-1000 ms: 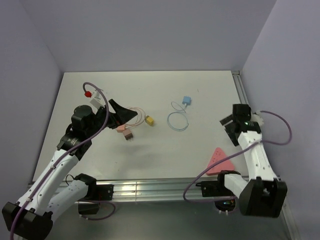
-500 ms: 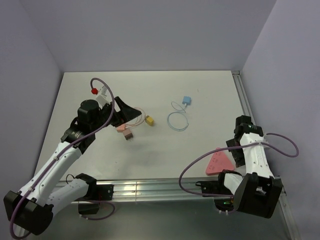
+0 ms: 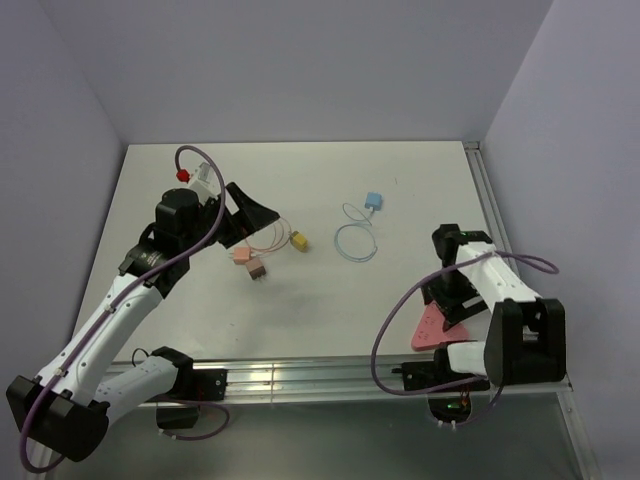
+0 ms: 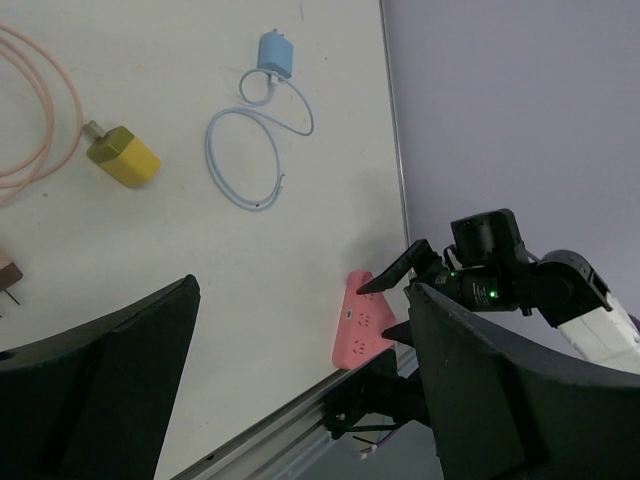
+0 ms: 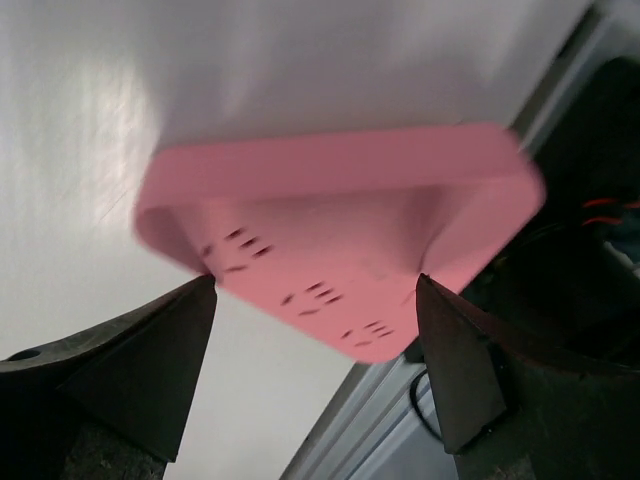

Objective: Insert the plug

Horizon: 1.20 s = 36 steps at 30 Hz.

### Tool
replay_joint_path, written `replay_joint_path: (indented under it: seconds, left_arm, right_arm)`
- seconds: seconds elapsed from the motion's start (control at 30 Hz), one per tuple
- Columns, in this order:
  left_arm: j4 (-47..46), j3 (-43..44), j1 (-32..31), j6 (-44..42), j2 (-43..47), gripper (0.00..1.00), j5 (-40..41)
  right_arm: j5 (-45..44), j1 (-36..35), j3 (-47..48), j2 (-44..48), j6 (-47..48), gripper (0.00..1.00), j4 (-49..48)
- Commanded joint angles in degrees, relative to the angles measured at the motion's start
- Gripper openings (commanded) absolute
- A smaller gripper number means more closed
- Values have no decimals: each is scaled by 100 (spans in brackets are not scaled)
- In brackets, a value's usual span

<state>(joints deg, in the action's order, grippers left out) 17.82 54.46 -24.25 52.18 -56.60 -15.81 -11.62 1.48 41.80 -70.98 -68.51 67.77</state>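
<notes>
- My right pincer (image 5: 312, 285) is spread and empty, hanging directly over the pink socket block (image 5: 340, 230) at the near right edge of the surface (image 3: 300, 170).
- My left pincer (image 4: 302, 288), also spread and empty, is the nearer one to the yellow plug (image 4: 122, 157), which lies well apart from the block.

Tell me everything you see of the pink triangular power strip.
The pink triangular power strip looks like smooth plastic, with rounded corners and groups of dark slots on top. It lies flat on the white table, at its near right edge. The open right pincer hovers over it, apparently not touching.
</notes>
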Motion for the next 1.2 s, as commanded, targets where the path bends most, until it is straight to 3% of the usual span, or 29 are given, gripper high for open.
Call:
replay_joint_path:
  seconds: [0.0,0.1,0.2,0.43,0.6,0.63,0.77,0.97,1.03,1.1,1.17]
  left_arm:
    - [107,162,-27,81,17,92,184]
    - [212,162,-18,73,-9,91,175]
    - [344,249,-27,29,-62,91,184]
    - [-129,31,-36,-129,87,90,-447]
    - [-526,-137,-36,-226,9,88,-932]
    - [-534,-128,-36,-244,-52,88,-985]
    - [-745,-225,-45,-226,-79,87,-1178]
    - [-1246,-366,-176,-305,-158,81,-1538]
    - [-1447,-322,-378,-419,-464,70,-1618]
    - [-1492,-243,-886,-498,-798,60,-1592]
    - [-1562,-50,-1473,-560,-1378,57,-1460]
  right_arm:
    - [467,-726,512,-721,-689,88,-396]
    - [713,-1455,1153,-1363,-918,88,-598]
    - [328,-2062,2005,-1971,-875,88,-362]
    - [-437,-2169,2176,-1745,-6,92,-343]
    - [-202,-1224,1218,-497,1144,92,-992]
    - [-157,-1037,1016,-339,1773,92,-1089]
    - [-472,-526,900,216,3018,91,-1293]
    - [-580,35,531,980,2360,91,-896]
    - [-378,508,557,1130,2552,91,-993]
    - [-315,748,906,1095,2719,91,-863]
    - [-210,1063,1241,1034,2790,91,-731]
